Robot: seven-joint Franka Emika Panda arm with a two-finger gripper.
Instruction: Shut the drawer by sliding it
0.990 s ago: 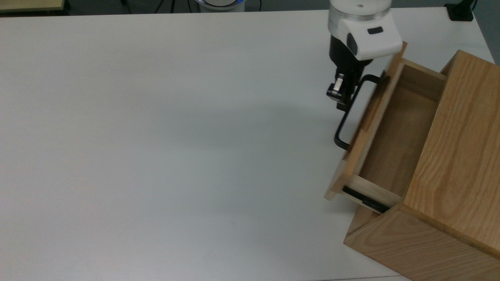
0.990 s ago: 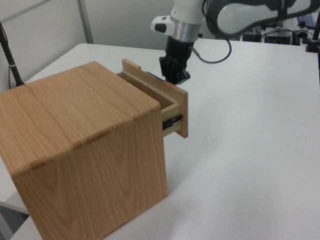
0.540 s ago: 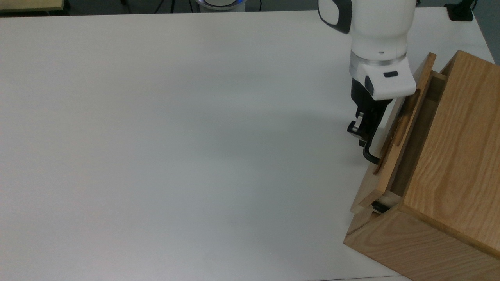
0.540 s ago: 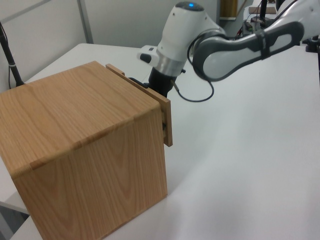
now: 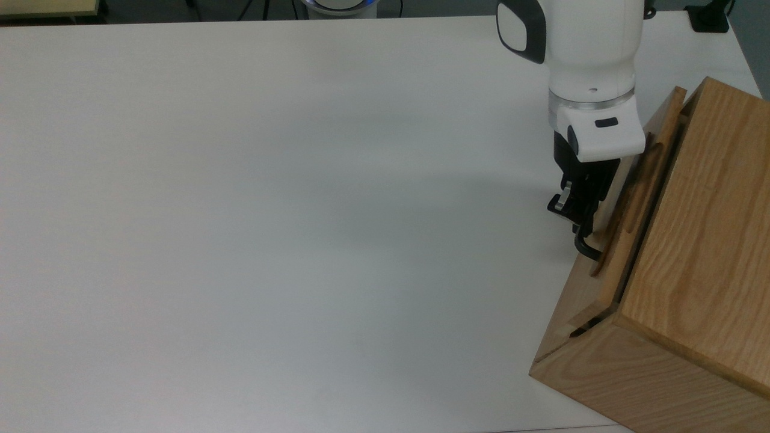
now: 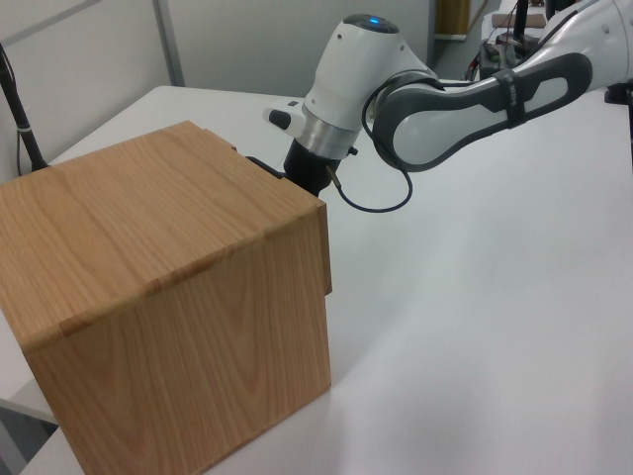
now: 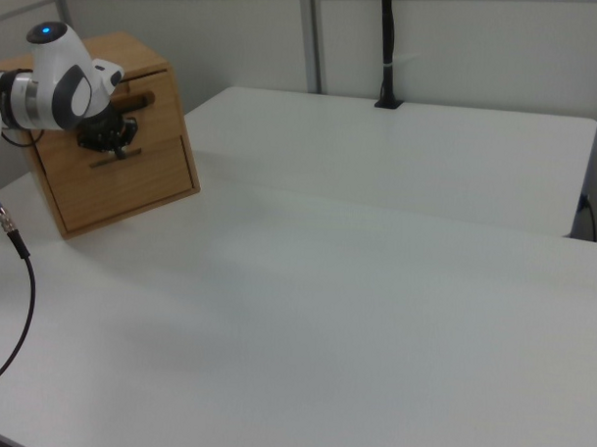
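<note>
A: Top view. Where is the drawer?

B: Nearly flush in the oak cabinet, which sits at the table's corner at the top view's lower right. A thin dark gap remains at the front panel's lower end.

A: Gripper?

B: Hanging at the black bar handle, against the drawer front. Whether its fingers are spread or pinching the bar, cannot tell.

A: Left view adds?

B: Cabinet's top and side panel; the drawer shows as a sliver at the front edge. Arm's bent white links visible.

A: Right view?

B: Cabinet face head-on: the drawer in the upper bay, a plain panel below. Gripper in front of it.
</note>
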